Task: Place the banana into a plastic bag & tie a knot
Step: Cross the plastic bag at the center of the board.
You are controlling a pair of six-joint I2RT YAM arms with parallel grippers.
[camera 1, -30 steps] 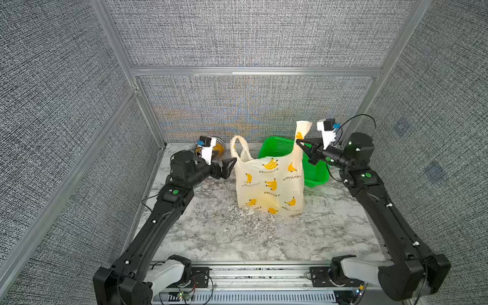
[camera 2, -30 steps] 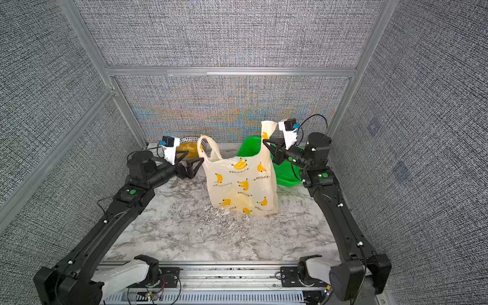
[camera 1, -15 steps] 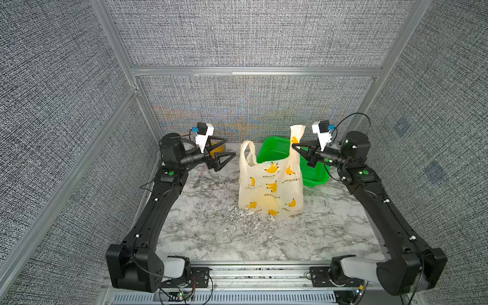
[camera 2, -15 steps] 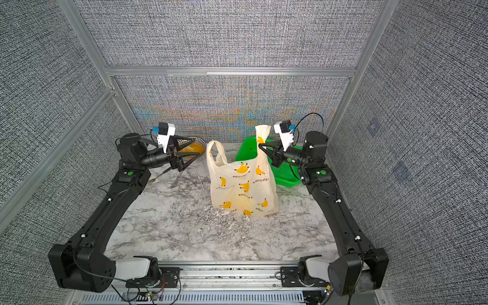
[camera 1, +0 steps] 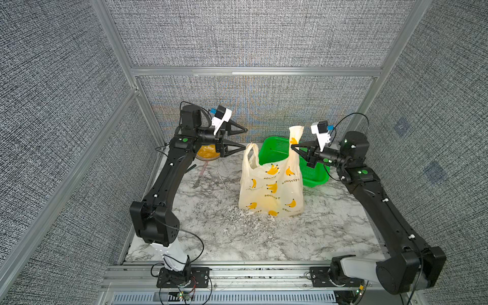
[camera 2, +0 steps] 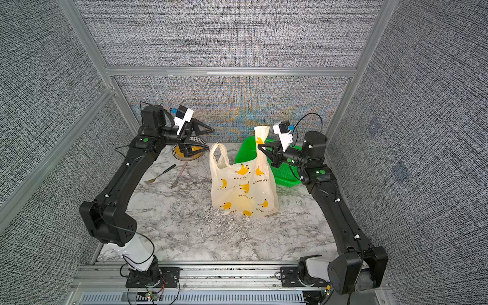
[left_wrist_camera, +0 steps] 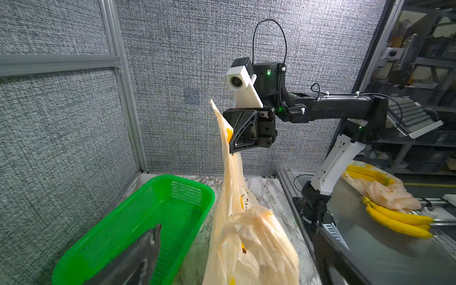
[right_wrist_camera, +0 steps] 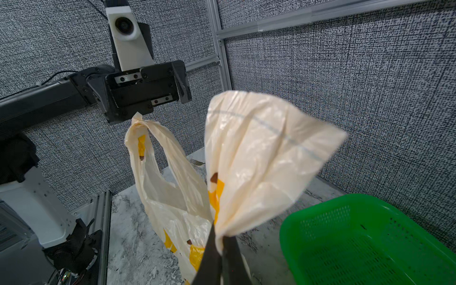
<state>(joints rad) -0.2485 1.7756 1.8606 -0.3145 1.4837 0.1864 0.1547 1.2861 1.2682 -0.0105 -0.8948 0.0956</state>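
- Left gripper (camera 1: 246, 137): it has moved slightly toward the bag (camera 1: 272, 184) and risen. It now stands near the bag's loose handle (camera 1: 250, 155) but clear of it, jaws wide apart, holding nothing.
- Right gripper (camera 1: 292, 145): unchanged. It stays clamped shut on the bag's other handle (camera 1: 295, 134), keeping that strip lifted above the bag.
- Bag: upright, where it stood a second ago. The green basket (camera 1: 315, 179) sits just behind it.
- Banana (camera 1: 265, 202): a yellow mass glows through the bag's lower wall (judged to be the fruit, already inside).
- Consequence: loading appears complete. The loose handle must be gripped again before any knot can start.
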